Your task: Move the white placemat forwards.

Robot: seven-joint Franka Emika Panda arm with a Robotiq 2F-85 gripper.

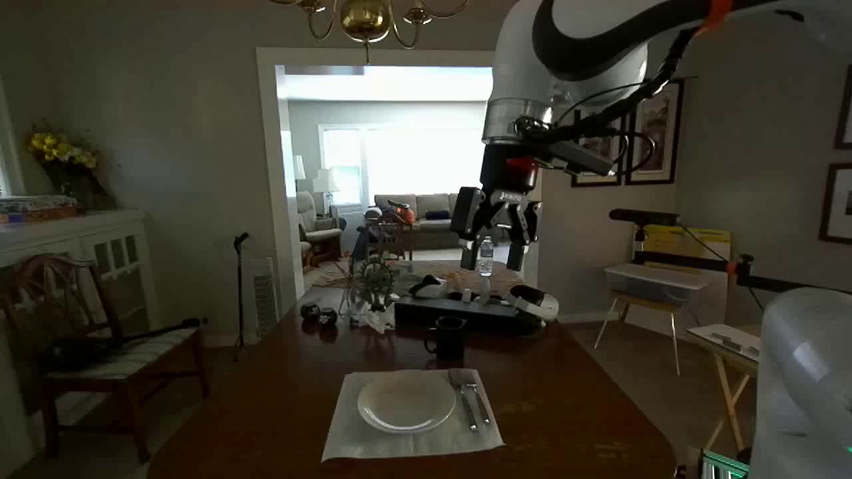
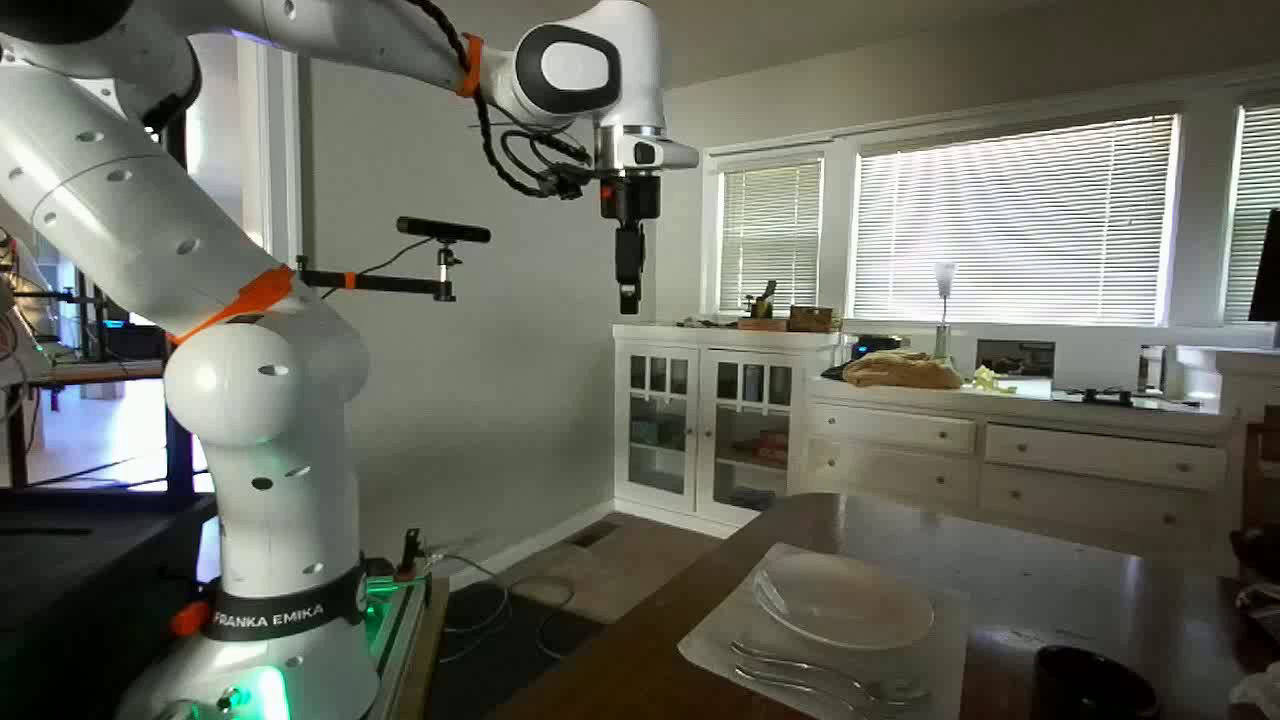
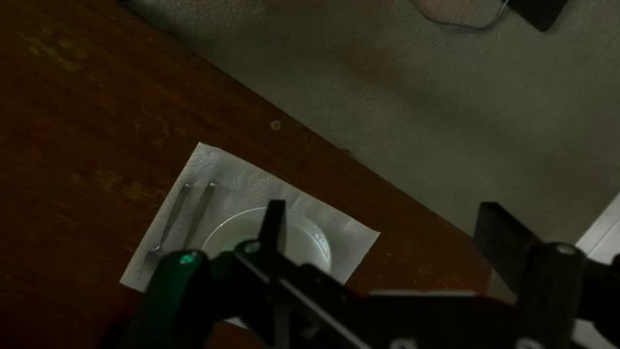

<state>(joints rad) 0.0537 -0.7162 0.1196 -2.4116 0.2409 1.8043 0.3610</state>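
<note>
The white placemat point(image 1: 426, 444) lies flat near the close end of the brown table; it also shows in the exterior view point(image 2: 718, 636) and the wrist view point(image 3: 237, 186). A round white plate point(image 1: 407, 401) sits on it, also in the wrist view point(image 3: 237, 230). Cutlery point(image 1: 474, 406) lies on the mat beside the plate. My gripper point(image 1: 492, 258) points down, high above the table and apart from the mat, also in the exterior view point(image 2: 629, 298). In the wrist view its fingers point(image 3: 382, 211) are wide apart with nothing between them. The gripper hides part of the plate and mat there.
A black mug point(image 1: 449, 338) stands just beyond the mat, also in the exterior view point(image 2: 1090, 685). Farther back are a long dark box point(image 1: 459, 314) with objects on it, a plant point(image 1: 376, 283) and two dark round things point(image 1: 319, 314). The table edge point(image 3: 310, 128) runs close to the mat.
</note>
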